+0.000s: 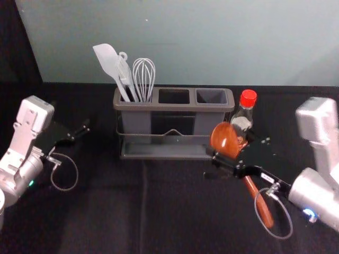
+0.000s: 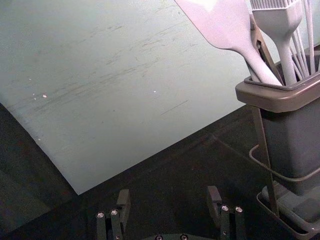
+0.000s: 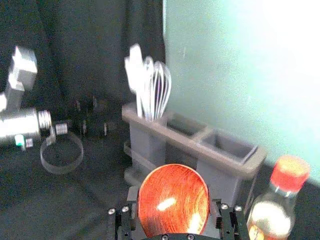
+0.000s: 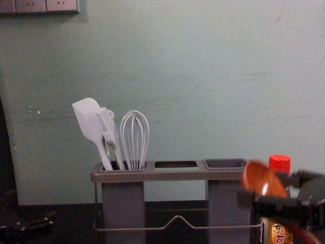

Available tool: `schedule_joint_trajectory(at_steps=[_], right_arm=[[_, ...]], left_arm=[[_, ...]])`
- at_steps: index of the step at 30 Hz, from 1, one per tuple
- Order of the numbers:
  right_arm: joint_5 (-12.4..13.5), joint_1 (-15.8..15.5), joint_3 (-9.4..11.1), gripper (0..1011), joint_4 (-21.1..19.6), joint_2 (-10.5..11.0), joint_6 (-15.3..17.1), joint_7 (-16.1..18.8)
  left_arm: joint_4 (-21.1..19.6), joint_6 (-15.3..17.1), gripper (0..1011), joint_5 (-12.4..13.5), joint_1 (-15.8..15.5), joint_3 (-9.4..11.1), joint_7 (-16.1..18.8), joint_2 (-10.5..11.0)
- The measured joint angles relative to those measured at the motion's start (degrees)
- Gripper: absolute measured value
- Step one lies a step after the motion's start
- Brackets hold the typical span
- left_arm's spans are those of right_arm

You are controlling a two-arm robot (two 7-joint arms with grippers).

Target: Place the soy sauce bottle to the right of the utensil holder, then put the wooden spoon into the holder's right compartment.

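One wooden spoon (image 1: 224, 138) gripped in right claw (image 1: 237, 147), lower right of frame; soy sauce bottle (image 1: 243, 113) right of utensil holder (image 1: 159, 152); left claw (image 1: 74, 117) open, far left

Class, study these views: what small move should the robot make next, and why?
The right gripper should probably lift the wooden spoon higher, toward the right compartment of the utensil holder. Its bowl is up, but the handle hangs below the holder's rim; that compartment looks empty, and the soy sauce bottle stands to the holder's right.
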Motion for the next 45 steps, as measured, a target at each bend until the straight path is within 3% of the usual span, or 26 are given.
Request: schedule_joint_trajectory(at_steps=[3, 5, 9, 11, 31, 36, 45], right_arm=[[1.39, -1.53, 1.2, 838, 1.12, -1.22, -7.44, -0.02], [3.01, -2.91, 2.36, 838, 3.15, -3.06, -17.17, -0.22], [3.62, -3.48, 2.82, 837, 5.25, -4.49, -24.99, -0.78], [3.4, -3.63, 2.82, 838, 5.94, -4.8, -27.17, -1.44], [3.35, -3.5, 2.69, 837, 5.64, -4.65, -26.22, -1.4], [5.46, -3.83, 2.9, 838, 5.86, -3.16, -26.0, -0.41], [8.45, 2.75, 0.57, 838, 9.72, -2.74, -28.29, 2.55]], left_arm=[[0.0, 0.0, 1005, 0.0, 0.0, 0.0, 0.0, 0.0], [0.0, 0.0, 1005, 0.0, 0.0, 0.0, 0.0, 0.0], [0.0, 0.0, 1005, 0.0, 0.0, 0.0, 0.0, 0.0], [0.0, 0.0, 1005, 0.0, 0.0, 0.0, 0.0, 0.0], [0.0, 0.0, 1005, 0.0, 0.0, 0.0, 0.0, 0.0], [0.0, 0.0, 1005, 0.0, 0.0, 0.0, 0.0, 0.0], [0.0, 0.0, 1005, 0.0, 0.0, 0.0, 0.0, 0.0]])
